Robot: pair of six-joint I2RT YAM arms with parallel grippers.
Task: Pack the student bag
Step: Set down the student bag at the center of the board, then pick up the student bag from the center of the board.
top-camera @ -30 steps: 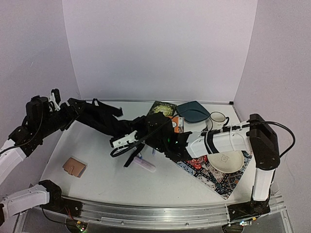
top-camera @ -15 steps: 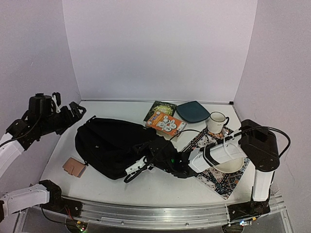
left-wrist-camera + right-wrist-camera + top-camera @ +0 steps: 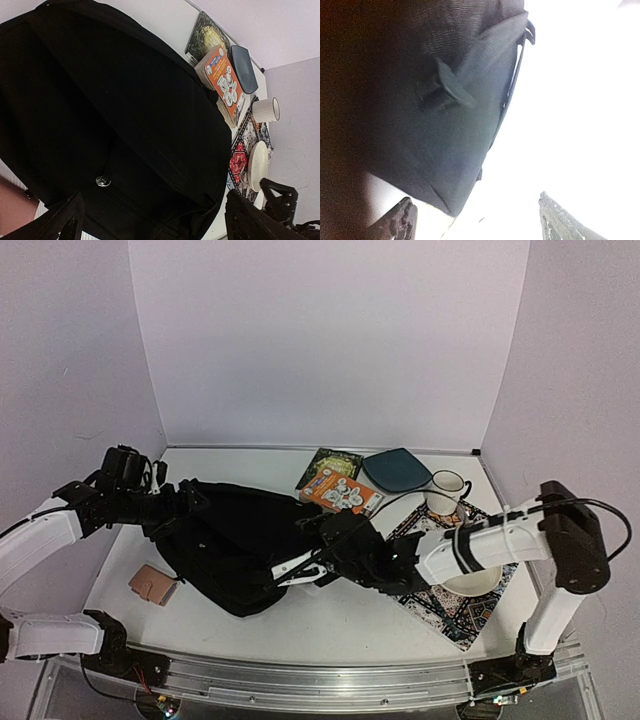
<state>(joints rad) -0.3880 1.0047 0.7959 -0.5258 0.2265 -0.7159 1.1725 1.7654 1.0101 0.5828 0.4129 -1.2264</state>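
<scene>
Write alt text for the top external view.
A black student bag lies on the table, the left pincer at its left end and the right pincer at its near-right edge. An orange book, a teal pouch, a mug and a bowl on a patterned cloth sit to its right.

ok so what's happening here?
Two arms are packing a large soft black fabric backpack, which lies flat on the white table. The left hand hovers open at its left end and the right hand is open at its right edge; neither grips it. An orange book, a teal pouch and a tan wallet lie outside it.
</scene>
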